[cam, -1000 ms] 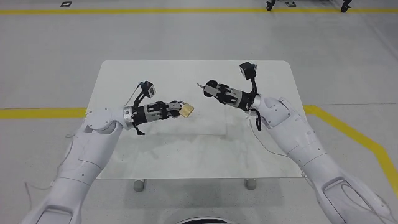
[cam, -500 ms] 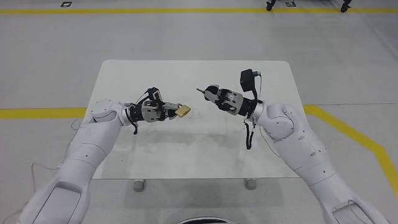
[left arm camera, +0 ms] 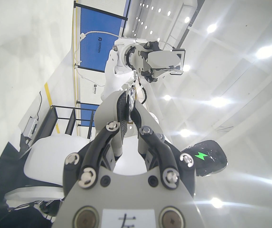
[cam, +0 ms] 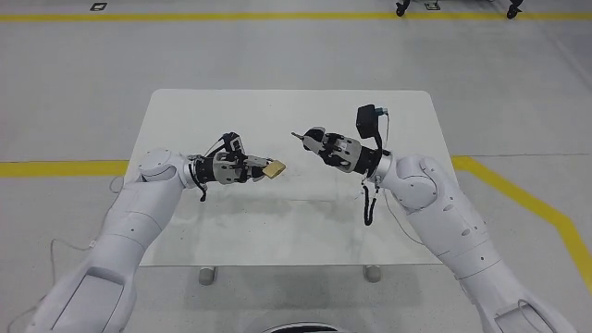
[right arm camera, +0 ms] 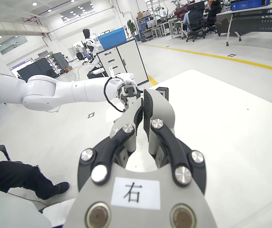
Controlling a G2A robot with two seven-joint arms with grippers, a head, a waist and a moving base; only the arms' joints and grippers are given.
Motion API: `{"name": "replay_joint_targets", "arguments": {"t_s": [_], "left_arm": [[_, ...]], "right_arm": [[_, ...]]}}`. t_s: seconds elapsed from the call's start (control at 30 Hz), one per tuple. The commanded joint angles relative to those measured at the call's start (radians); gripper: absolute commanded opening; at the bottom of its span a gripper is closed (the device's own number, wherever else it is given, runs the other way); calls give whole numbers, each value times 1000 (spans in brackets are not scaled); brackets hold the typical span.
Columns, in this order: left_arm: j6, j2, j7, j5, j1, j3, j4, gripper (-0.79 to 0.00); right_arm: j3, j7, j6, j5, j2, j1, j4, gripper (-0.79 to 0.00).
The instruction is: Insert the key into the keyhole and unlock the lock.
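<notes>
- The left gripper (cam: pixel 256 166) is clenched on the brass lock (cam: pixel 273 168) and holds it up off the white table (cam: pixel 277 231). Its own wrist camera shows the fingers (left arm camera: pixel 122 110) pinching the silver shackle (left arm camera: pixel 130 98), so the lock's body sticks out beyond the fingertips.
- The right gripper (cam: pixel 313 138) sits near the lock, on its right and a little farther from the robot. It is pinched tight on the key (cam: pixel 297 135), whose thin tip pokes out toward the lock.
- Key and lock are apart, with a clear gap between them. The key tip lies to the far side of the lock's body, not in line with it.
- My read is that this is the lining-up step, with insertion not yet begun.
- I cannot make out which way the keyhole faces; it is too small to see from above.
- To do this well, I'd say 2 things matter: turn the lock so its keyhole end faces the key, and bring the key blade onto that same axis before closing the gap.
- The approach should be slow and straight, since a skewed blade would likely scrape the face and push the lock round on its shackle.
- A grip on the shackle alone lets the body swing, so the left arm had best hold firm while the key enters and turns.
</notes>
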Motion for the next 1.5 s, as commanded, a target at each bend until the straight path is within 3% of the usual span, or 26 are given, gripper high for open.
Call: {"name": "replay_joint_targets", "arguments": {"t_s": [0.0,0.17,0.37,0.63,0.83,1.23,1.47], "left_arm": [[0,0,0,0,0,0,0,-785],[66,4,28,-45,25,-22,-25,-785],[156,4,45,-51,27,-23,-29,-785],[161,-1,137,33,12,4,-35,-785],[171,-4,132,41,11,10,-22,-785],[187,-11,91,70,-5,32,12,-785],[182,-17,60,90,-17,50,24,-785]], "right_arm": [[0,0,0,0,0,0,0,-785],[3,5,14,-29,1,-2,-14,-785],[49,-15,80,-350,20,-82,-155,-785],[85,-99,127,-740,44,-205,-350,-785],[52,-154,194,-1062,56,-275,-445,-785],[21,-259,266,-1388,74,-342,-493,-785],[3,-263,306,-1495,80,-368,-503,-785]]}}
